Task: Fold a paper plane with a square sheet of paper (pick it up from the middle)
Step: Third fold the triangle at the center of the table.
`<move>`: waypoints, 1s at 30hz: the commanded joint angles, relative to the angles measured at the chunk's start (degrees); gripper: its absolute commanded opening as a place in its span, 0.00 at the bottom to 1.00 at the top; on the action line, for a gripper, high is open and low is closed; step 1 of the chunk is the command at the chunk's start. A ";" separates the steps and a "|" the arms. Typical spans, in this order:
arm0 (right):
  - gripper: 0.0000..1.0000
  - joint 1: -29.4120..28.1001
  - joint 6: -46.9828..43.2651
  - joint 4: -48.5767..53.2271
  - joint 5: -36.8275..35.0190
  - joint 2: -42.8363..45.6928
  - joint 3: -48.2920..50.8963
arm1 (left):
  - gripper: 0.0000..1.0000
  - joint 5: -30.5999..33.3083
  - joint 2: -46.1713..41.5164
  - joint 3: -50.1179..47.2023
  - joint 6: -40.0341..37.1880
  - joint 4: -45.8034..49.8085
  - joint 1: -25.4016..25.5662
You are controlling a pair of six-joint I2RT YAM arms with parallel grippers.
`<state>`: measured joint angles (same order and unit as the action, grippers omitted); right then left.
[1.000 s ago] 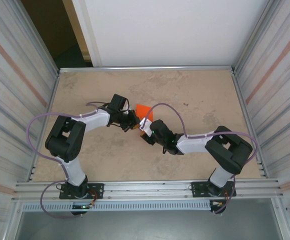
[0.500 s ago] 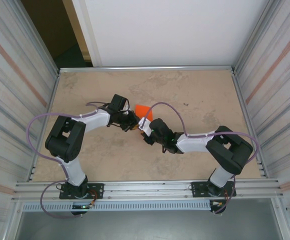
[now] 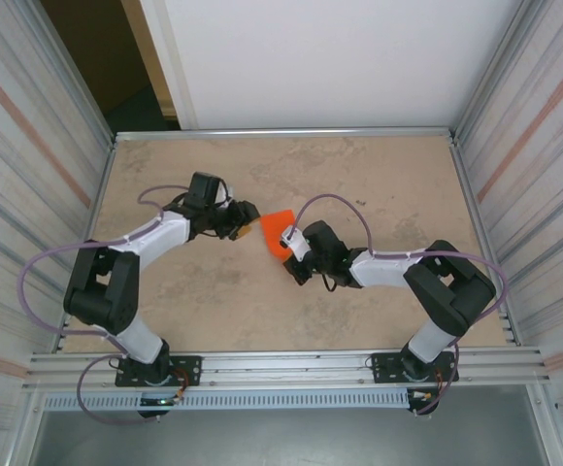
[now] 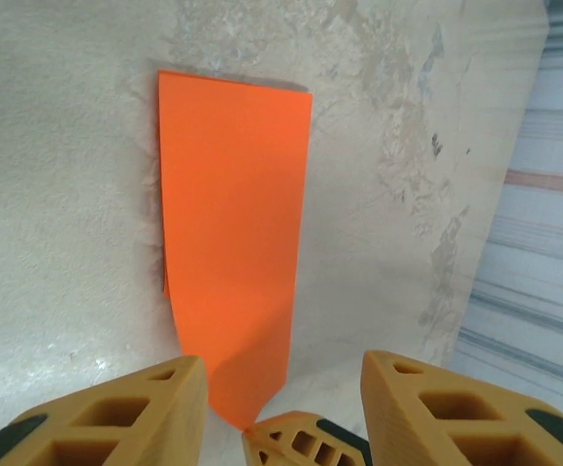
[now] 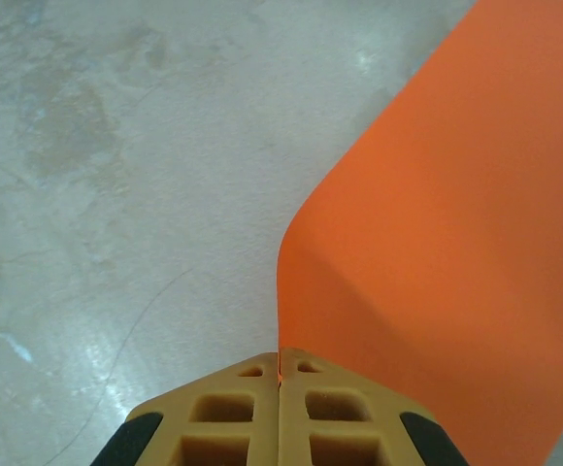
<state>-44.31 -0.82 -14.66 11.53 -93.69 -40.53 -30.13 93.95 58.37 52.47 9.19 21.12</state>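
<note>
The orange paper plane (image 3: 279,227) is a narrow folded strip tapering to a point, lying mid-table. In the left wrist view the paper plane (image 4: 233,223) lies lengthwise ahead, blunt end far, point near. My right gripper (image 3: 287,249) is shut on that pointed end. In the right wrist view the right gripper (image 5: 280,357) has its fingers pressed together on the tip, and the paper plane (image 5: 456,223) curves up from it. My left gripper (image 3: 247,223) stands just left of the paper, apart from it. Seen from its wrist, the left gripper (image 4: 283,374) is open, and the right fingertips (image 4: 301,442) show between its fingers.
The beige stone-patterned table (image 3: 388,184) is boxed in by ribbed metal walls on the left (image 3: 29,146) and right (image 3: 534,146), with a white panel at the back. Both arms' cables loop over the near half of the table.
My left gripper has opened, let go of the paper and drawn back to the left. My right gripper has shut on the paper's pointed end and come down slightly.
</note>
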 commanded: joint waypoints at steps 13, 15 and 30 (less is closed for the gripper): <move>0.00 2.39 8.03 2.79 9.53 4.08 0.42 | 0.23 0.33 21.12 18.46 -10.87 10.26 5.93; 0.00 3.16 9.72 2.97 9.74 4.29 0.43 | 0.20 1.47 22.87 19.84 -11.80 12.21 6.21; 0.00 5.43 21.30 13.47 3.18 0.26 -6.74 | 0.11 2.38 30.02 24.69 -17.56 20.51 6.82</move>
<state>-39.07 18.06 -5.85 18.35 -92.05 -44.80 -28.88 121.60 82.63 37.21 25.47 27.49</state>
